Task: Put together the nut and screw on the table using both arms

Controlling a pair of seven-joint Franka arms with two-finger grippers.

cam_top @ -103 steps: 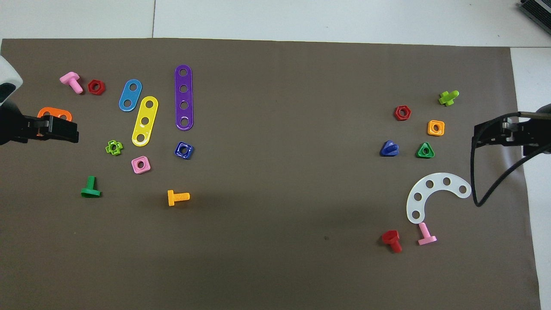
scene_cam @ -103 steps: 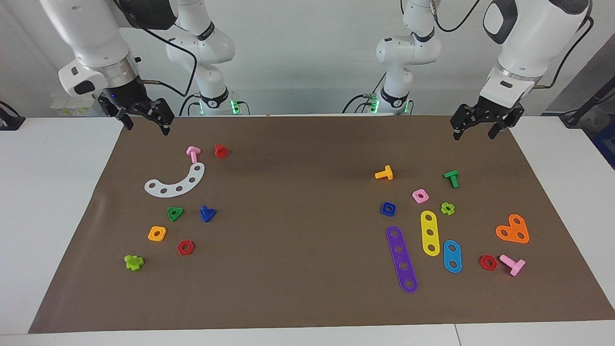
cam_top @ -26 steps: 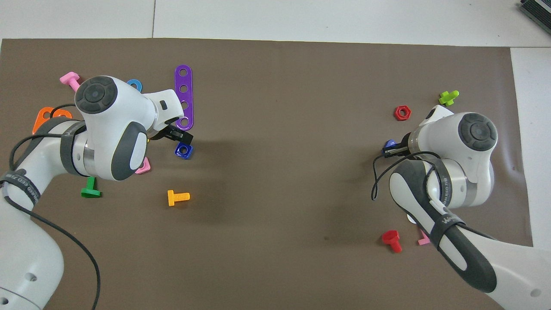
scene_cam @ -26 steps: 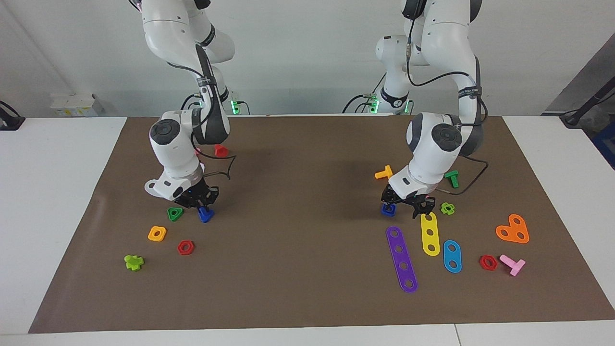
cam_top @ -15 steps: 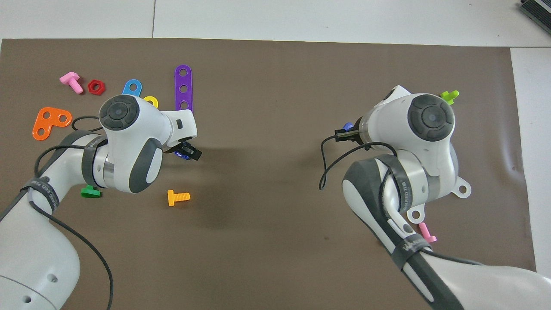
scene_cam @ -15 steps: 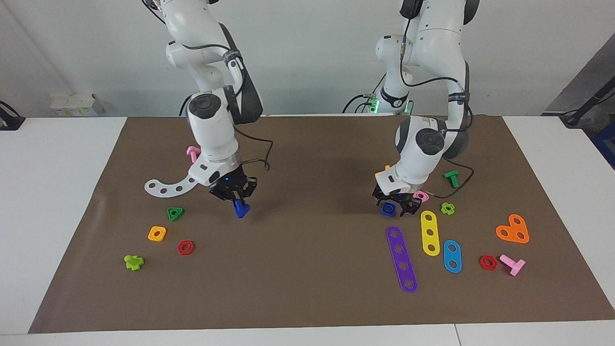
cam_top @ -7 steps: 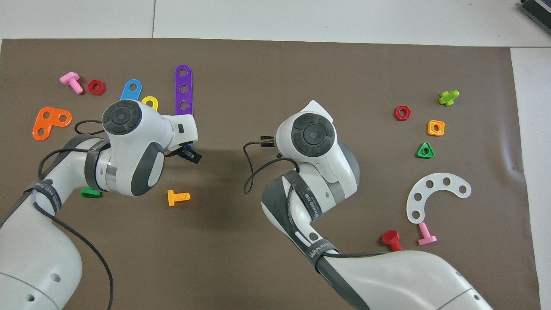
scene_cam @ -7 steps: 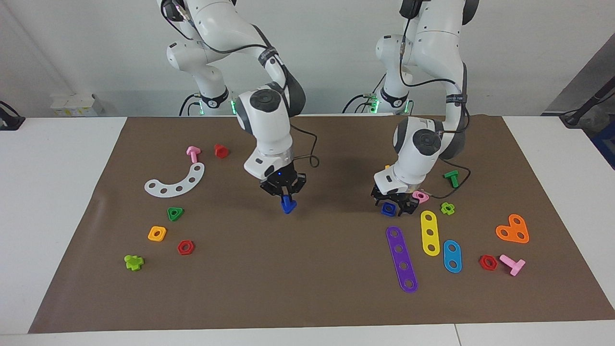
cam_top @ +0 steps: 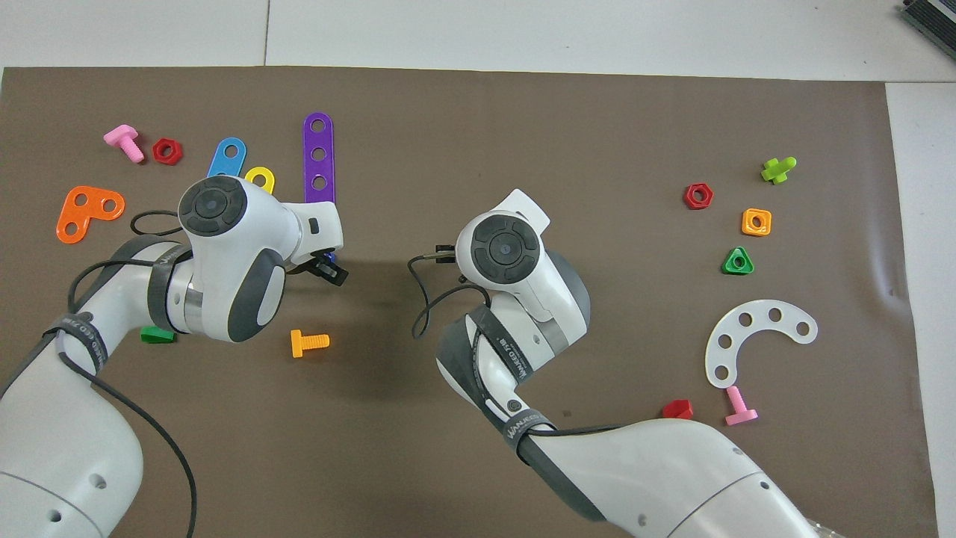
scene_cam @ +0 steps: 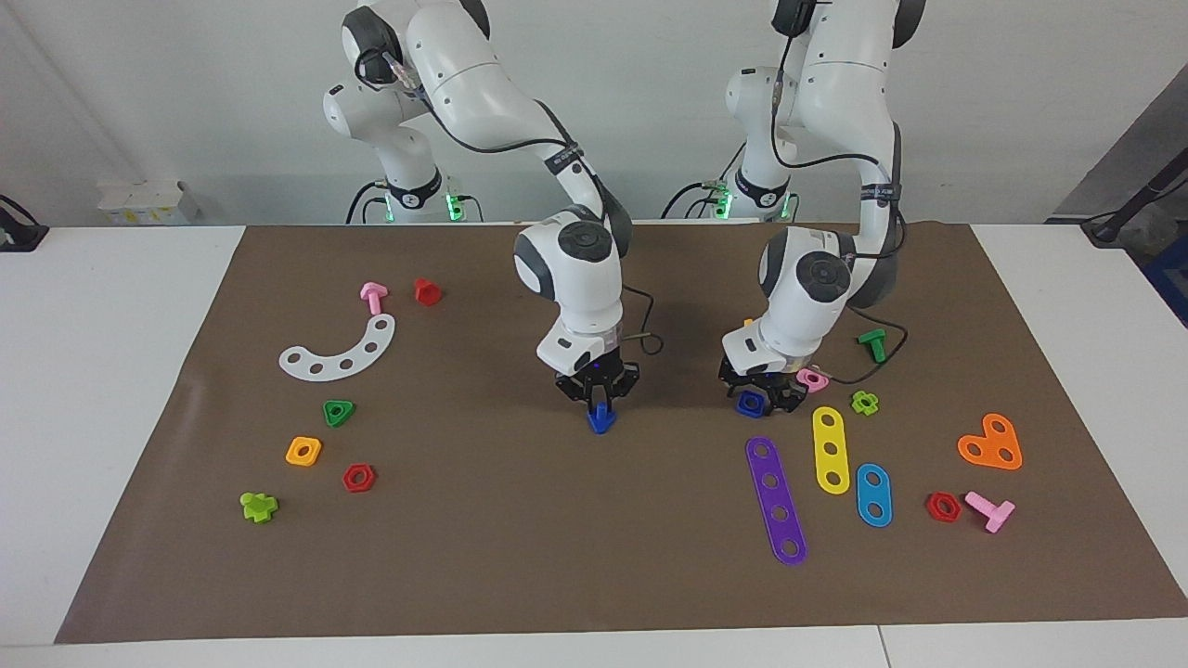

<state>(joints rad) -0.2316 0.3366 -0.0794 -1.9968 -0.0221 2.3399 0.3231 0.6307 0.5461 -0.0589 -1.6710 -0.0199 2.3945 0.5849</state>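
Note:
My right gripper [scene_cam: 599,397] is opening on the dark-blue screw [scene_cam: 601,420] and letting go of its shaft, triangular head down, just over the middle of the brown mat [scene_cam: 594,557]. In the overhead view the right wrist [cam_top: 504,246] hides both the gripper and the screw. My left gripper [scene_cam: 759,397] is down at the mat, open, with the blue square nut [scene_cam: 750,404] between its fingers. The nut lies flat on the mat. In the overhead view only an edge of the nut [cam_top: 329,259] shows beside the left gripper [cam_top: 327,267].
A pink nut [scene_cam: 812,378], an orange screw [cam_top: 308,342], a green screw [scene_cam: 872,345] and purple [scene_cam: 776,501] and yellow [scene_cam: 831,450] strips lie around the left gripper. A white arc [scene_cam: 339,351], a green triangular nut [scene_cam: 339,412] and an orange-yellow nut [scene_cam: 303,451] lie toward the right arm's end.
My right gripper has carried the screw from the right arm's end to the middle of the mat and lowered it. My left gripper has come down around the nut.

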